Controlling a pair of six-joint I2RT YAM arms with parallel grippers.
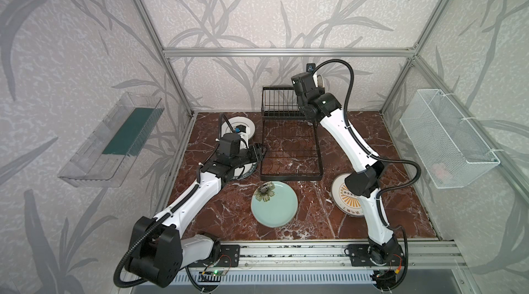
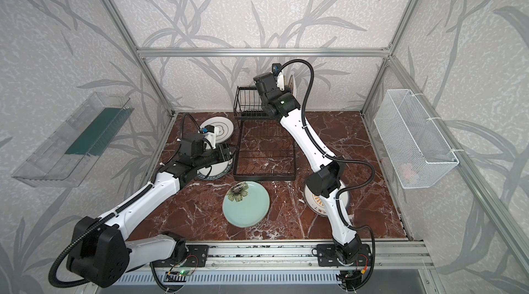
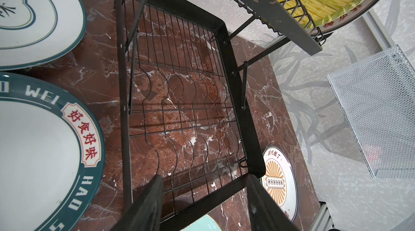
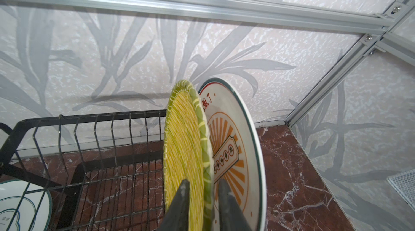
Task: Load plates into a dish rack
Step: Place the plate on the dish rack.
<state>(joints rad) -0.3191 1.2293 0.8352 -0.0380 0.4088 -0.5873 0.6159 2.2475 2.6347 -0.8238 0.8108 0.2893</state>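
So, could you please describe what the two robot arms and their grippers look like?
The left arm and right arm have white shell links, black joint housings and black corrugated cable hoses. The left gripper and right gripper have flat dark tapered fingers.

- Lettered plate (image 1: 245, 174) at nine o'clock on the table (image 1: 229, 221): mostly under the left arm (image 1: 200, 189) in both top views, only some rim and part of the white centre show
- Ringed plate (image 1: 249, 127) at ten o'clock: partly behind that arm's wrist camera
- Flat sunburst plate (image 1: 342, 194) at four o'clock: about half under the right arm (image 1: 340, 132)
- Yellow plate (image 4: 182, 142) and standing sunburst plate (image 4: 235, 151), in the rack (image 1: 289, 146) at one o'clock: only a pale sliver behind the right arm in both top views
- Right gripper (image 4: 203, 180): hidden in both top views; its wrist view cuts the fingers off at the edge
- Mint plate (image 3: 202, 224): just a sliver at the left wrist view's edge
- Pink thing (image 1: 440, 169) in the basket (image 1: 458, 135) at three o'clock: blurred by the mesh, cannot tell what it is
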